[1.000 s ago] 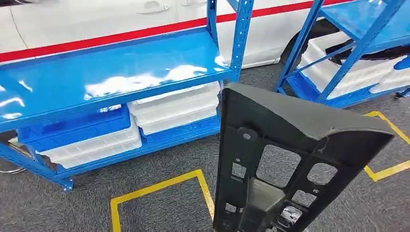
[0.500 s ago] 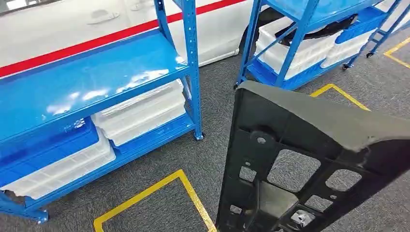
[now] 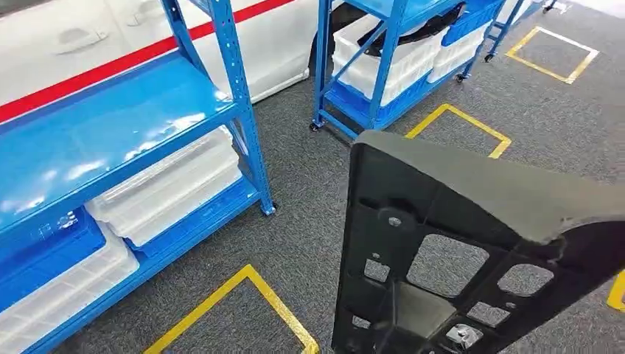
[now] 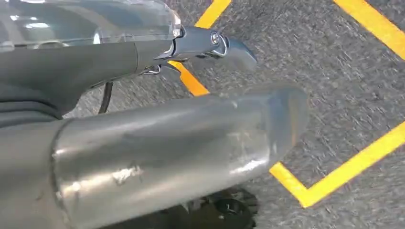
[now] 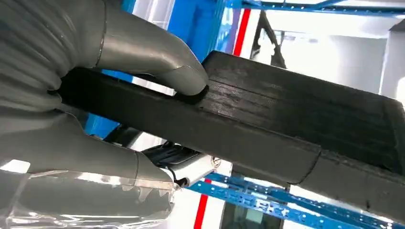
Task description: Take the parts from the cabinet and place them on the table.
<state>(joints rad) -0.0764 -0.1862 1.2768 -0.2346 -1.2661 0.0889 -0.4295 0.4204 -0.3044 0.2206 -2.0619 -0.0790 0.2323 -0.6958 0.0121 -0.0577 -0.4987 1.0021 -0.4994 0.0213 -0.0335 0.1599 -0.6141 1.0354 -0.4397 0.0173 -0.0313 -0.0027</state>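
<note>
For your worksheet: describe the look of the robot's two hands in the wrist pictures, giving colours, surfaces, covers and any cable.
The right hand has a grey ribbed cover, smooth grey metallic-looking digits and crinkled clear plastic film at its base. The left hand shows a thick, shiny silver-grey thumb with scuffs, a matte dark grey finger with a metal-jointed tip, clear film, and a thin black cable.

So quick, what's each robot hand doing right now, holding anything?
Left robot hand: open; it hangs over the carpet, nothing visibly in it.
Right robot hand: holding the black plastic part.
</note>
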